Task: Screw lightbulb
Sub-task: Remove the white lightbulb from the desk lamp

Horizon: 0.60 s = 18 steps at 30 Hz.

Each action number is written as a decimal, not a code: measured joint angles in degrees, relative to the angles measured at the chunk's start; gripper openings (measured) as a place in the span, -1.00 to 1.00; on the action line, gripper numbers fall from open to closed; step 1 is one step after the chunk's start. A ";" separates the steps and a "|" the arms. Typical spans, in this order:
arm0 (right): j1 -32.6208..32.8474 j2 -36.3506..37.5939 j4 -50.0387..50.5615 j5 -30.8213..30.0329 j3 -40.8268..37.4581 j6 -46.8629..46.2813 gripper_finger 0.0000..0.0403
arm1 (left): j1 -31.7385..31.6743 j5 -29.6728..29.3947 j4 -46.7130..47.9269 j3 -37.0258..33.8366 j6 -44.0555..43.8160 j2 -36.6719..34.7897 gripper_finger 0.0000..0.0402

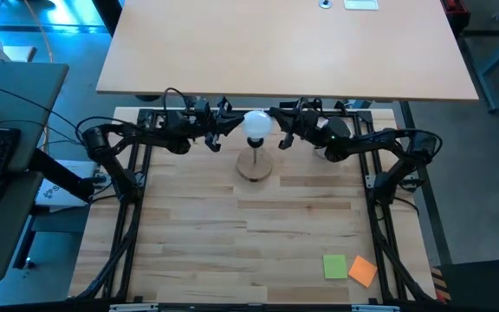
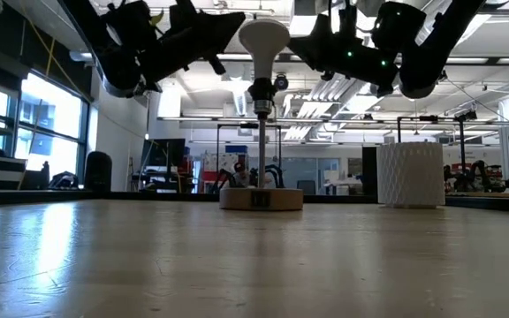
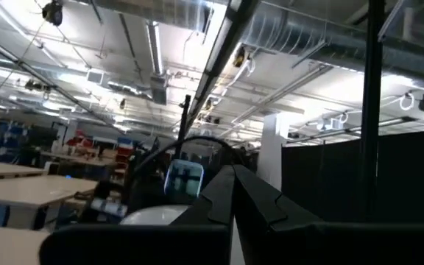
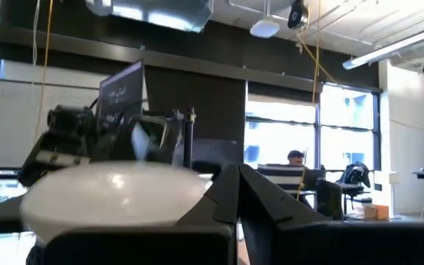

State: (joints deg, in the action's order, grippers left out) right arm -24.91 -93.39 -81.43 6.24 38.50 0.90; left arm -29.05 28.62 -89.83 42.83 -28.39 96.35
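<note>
Wooden planks are forming the surface (image 1: 232, 251) under both arms, with a wide workshop hall showing beyond its far edge in the low view. Both arms are reaching toward each other at the far middle of the surface, high above it. The left jaws (image 1: 229, 125) are pressed together with nothing between them, their tips sitting just left of the lightbulb (image 1: 257, 123). The right jaws (image 1: 279, 130) are likewise closed on nothing, pointing at the bulb from its right side; whether either set of tips is touching the globe cannot be told. The lightbulb (image 2: 263, 36) is standing upright, globe upward, on top of the black socket (image 2: 262, 90), which is crowning a thin post rising from a round wooden stand (image 2: 261, 198). Off to the right and farther back, a white ribbed cup (image 2: 411, 174) is standing on the surface. At the near right, a green sticky note (image 1: 335, 266) and an orange one (image 1: 363, 270) are lying side by side
</note>
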 joint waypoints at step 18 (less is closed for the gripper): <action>12.15 7.52 12.52 -7.58 0.00 8.20 -1.00 | -4.40 -9.52 0.32 -8.77 7.71 -3.21 -1.00</action>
State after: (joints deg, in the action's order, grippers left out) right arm -12.75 -85.88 -68.90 -1.34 38.50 9.10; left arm -33.44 19.10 -89.51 34.06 -20.69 93.14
